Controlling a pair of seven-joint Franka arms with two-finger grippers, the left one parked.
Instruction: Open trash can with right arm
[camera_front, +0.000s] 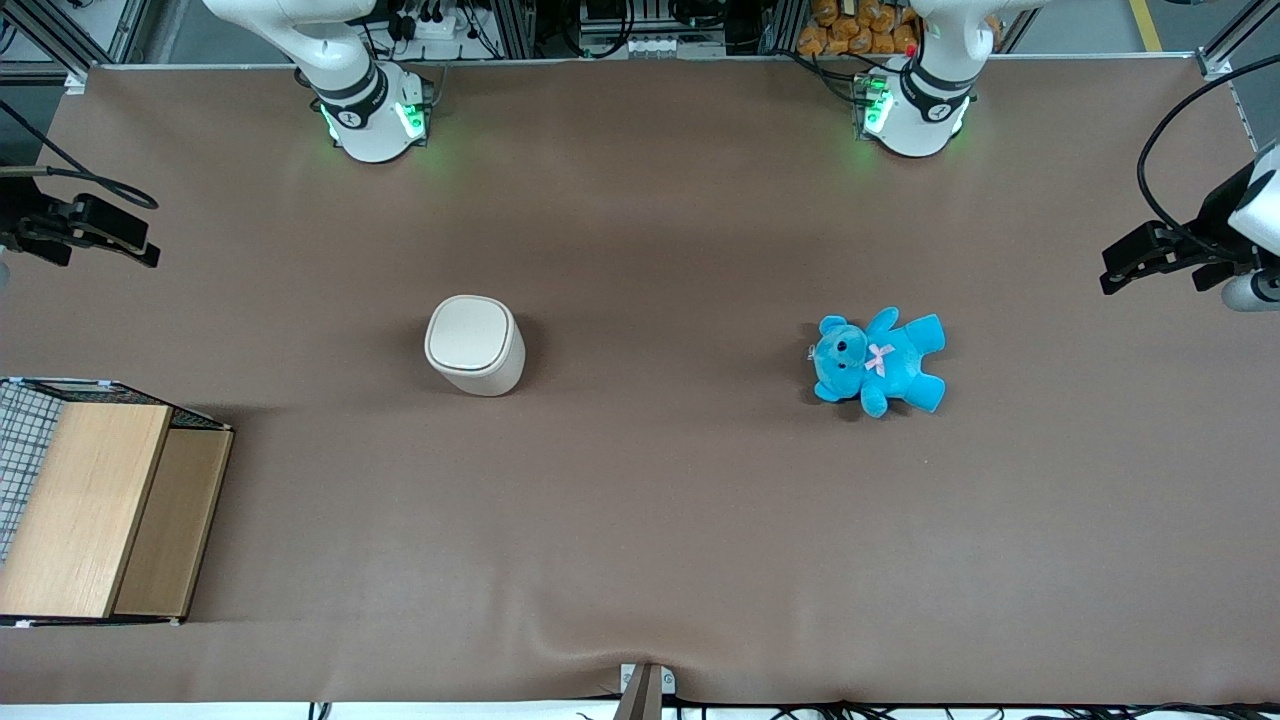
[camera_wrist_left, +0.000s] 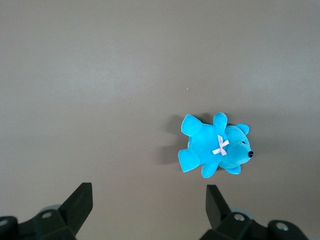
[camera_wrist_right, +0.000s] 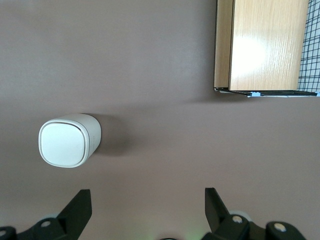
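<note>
Front view shows the trash can (camera_front: 474, 345) upright mid-table, lid down, at about nine o'clock from the blue teddy (camera_front: 878, 360). Well apart from the can hangs the gripper (camera_front: 95, 232), jaws spread wide and empty (presumably parked high to keep its approach clear).

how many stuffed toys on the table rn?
1. A blue teddy bear lies toward the left arm's end, apart from the closed trash can. The right arm's end effector is open, high off that bin.
</note>
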